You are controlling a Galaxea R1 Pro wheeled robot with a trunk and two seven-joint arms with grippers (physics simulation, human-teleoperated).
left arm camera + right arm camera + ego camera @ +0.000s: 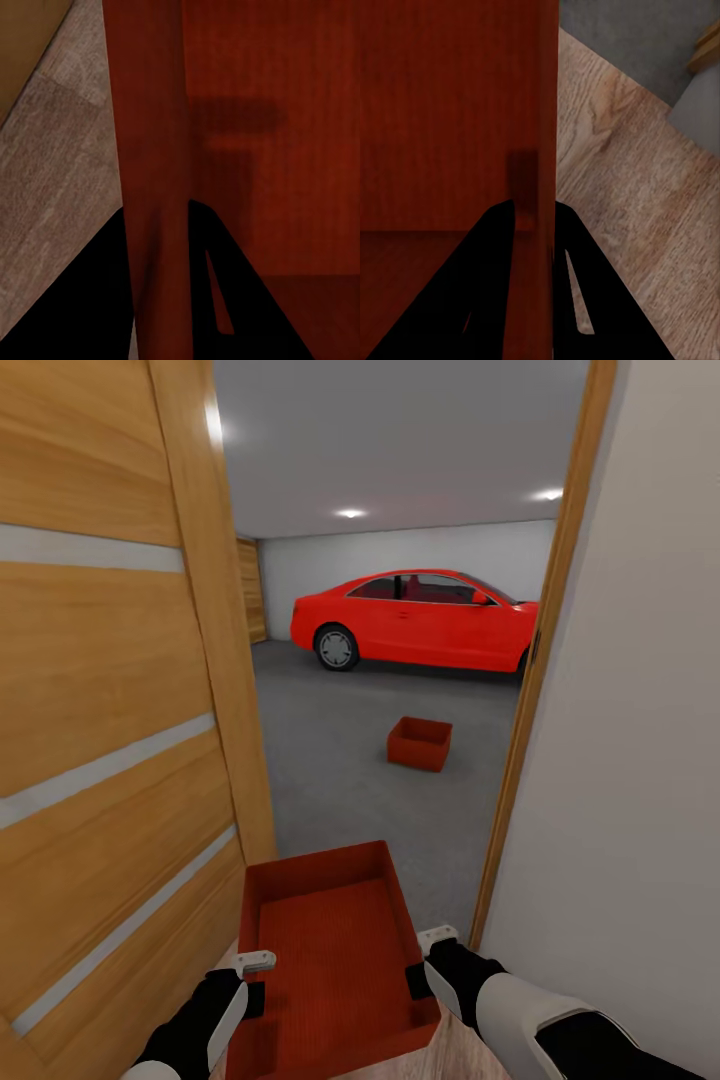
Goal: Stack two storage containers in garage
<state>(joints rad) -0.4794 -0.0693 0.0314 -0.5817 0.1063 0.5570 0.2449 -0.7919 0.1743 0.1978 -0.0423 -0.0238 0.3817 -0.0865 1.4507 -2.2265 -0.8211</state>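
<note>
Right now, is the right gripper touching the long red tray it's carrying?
Touching. In the right wrist view, the right gripper has one dark finger on each face of the tray's side wall, with no gap visible on either side.

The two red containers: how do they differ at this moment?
The long tray is held off the ground, the left gripper and right gripper each clamped on a side wall; the small box sits free on the garage floor. The tray is long and shallow, the box squarer and deeper. The tray is at the doorway, the box farther in, nearer the car. Both are red-orange and lidless.
</note>
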